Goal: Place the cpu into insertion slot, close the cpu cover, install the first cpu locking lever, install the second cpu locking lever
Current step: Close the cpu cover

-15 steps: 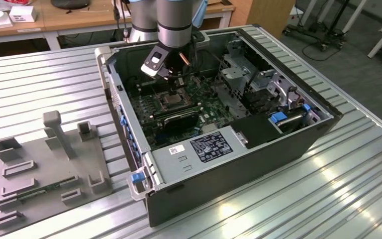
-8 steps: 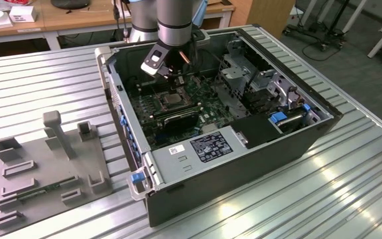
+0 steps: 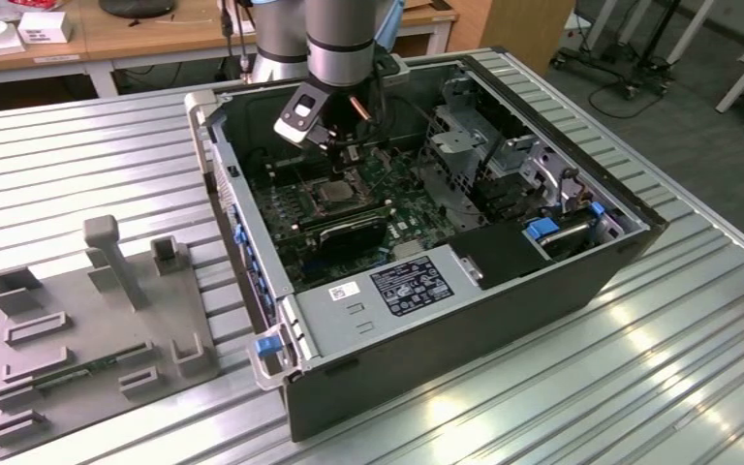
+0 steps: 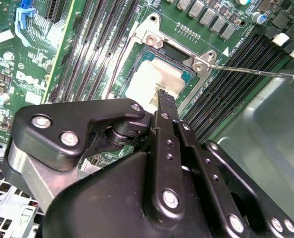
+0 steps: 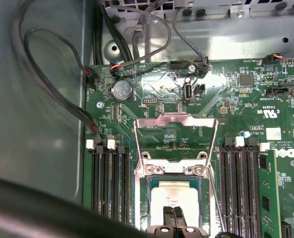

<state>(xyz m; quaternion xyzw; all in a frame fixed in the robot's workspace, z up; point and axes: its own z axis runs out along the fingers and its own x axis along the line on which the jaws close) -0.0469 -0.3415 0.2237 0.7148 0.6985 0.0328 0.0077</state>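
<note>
A robot gripper, its two fingers pressed together with nothing between them, points down at the cpu. Whether the tips touch its pale lid or hang just above it cannot be told. The cpu lies flat in the insertion slot, directly beneath the gripper. The cpu cover lies open beyond the slot's hinge edge. In the second wrist view the gripper's body hides the slot's near side.
</note>
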